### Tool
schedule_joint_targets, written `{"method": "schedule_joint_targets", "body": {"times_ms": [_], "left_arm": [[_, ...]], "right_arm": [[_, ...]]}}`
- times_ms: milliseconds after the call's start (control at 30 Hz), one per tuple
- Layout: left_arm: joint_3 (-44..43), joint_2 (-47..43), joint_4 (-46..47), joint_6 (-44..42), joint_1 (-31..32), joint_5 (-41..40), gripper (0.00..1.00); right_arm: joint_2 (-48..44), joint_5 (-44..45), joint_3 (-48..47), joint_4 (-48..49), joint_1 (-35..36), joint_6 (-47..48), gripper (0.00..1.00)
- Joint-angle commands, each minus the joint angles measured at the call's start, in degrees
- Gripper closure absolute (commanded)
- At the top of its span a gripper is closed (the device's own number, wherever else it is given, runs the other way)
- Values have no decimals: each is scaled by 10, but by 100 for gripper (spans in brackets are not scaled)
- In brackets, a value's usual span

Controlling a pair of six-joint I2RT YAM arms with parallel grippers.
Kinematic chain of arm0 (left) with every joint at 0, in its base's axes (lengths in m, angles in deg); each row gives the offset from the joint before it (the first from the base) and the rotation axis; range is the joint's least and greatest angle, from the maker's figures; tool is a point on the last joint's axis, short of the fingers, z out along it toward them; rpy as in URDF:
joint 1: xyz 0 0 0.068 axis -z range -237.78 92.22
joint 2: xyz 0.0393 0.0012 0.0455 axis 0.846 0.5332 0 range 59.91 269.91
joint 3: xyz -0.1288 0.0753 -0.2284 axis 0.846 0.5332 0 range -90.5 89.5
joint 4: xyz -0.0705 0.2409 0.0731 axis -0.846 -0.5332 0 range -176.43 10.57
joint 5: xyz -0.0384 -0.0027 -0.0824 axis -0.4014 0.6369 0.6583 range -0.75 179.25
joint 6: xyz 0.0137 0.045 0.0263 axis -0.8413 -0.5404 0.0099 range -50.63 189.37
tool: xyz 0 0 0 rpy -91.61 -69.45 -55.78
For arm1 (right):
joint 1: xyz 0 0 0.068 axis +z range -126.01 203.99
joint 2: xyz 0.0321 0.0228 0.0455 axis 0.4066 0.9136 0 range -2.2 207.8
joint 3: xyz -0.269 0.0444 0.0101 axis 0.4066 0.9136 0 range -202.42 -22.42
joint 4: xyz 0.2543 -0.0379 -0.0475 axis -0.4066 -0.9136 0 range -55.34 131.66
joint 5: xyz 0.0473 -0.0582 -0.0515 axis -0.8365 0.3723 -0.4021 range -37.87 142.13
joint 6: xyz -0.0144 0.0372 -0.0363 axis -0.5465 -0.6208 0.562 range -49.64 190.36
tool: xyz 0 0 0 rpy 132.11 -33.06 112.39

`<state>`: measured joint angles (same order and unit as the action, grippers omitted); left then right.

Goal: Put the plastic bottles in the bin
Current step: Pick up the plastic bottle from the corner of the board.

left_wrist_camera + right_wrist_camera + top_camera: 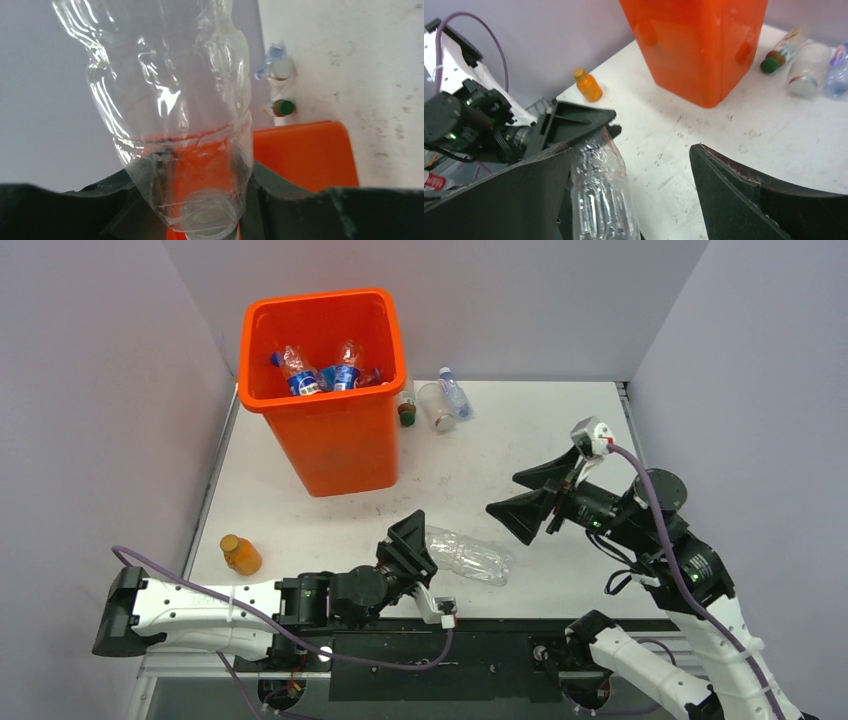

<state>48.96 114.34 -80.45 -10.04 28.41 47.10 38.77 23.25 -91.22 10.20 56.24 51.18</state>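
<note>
top external: clear bottle (470, 556) flat, long axis l-r, in left pincer (424, 560)

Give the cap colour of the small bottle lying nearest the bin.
Dark green cap; the right wrist view shows it best.

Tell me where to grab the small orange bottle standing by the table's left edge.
Grip the orange bottle around its wide body, just below the narrower cap, probably straight down from above. It stands upright with nothing beside it on the table, so there is room on either side. The left gripper is nearest, but it is shut on a clear bottle.
</note>
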Motion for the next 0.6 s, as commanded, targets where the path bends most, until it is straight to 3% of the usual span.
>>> {"method": "schedule_joint_targets", "body": {"times_ms": [0,133,433,567], "left_arm": [[-31,-15,169,-144,14,-29,100],[-33,-6,175,-162,19,-18,100],[-4,-7,181,-180,31,-6,100],[24,-8,244,-197,34,-7,100]], "right_arm": [[17,-85,34,-5,2,-3,10],[-3,-143,130,87,2,-66,10],[-1,-233,195,130,2,-109,10],[-23,-275,286,257,2,-242,10]]}}
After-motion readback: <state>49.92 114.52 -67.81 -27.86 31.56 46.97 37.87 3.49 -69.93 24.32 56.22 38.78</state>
